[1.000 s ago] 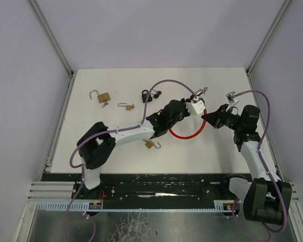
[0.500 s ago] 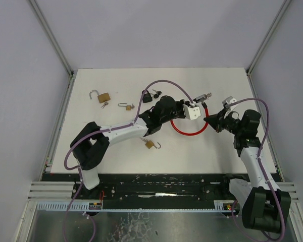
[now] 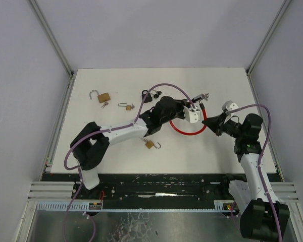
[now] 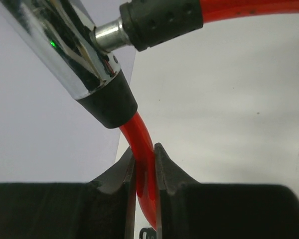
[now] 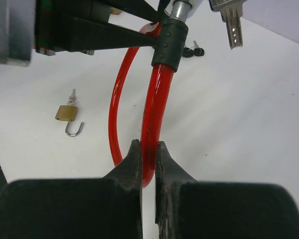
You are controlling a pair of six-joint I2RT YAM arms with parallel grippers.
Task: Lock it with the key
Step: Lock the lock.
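A red cable lock (image 3: 190, 132) hangs in a loop between both grippers, above the white table. My left gripper (image 3: 191, 114) is shut on the cable (image 4: 144, 154) just below the chrome lock barrel (image 4: 65, 45). The cable's black plug end (image 4: 159, 17) has its metal pin against the barrel's side. My right gripper (image 3: 208, 122) is shut on the cable (image 5: 152, 124) below the black sleeve (image 5: 168, 42). A silver key (image 5: 231, 22) sticks out beside the barrel (image 3: 200, 98).
An open brass padlock (image 3: 102, 97), a small padlock (image 3: 127, 106) and a black padlock with keys (image 3: 147, 95) lie at the back left. Another brass padlock (image 3: 151, 144) lies under the left arm and also shows in the right wrist view (image 5: 69, 115).
The left arm has turned its gripper and the cable loop is about where it was. The right arm has turned while its gripper stays on the cable. Both grips hold.
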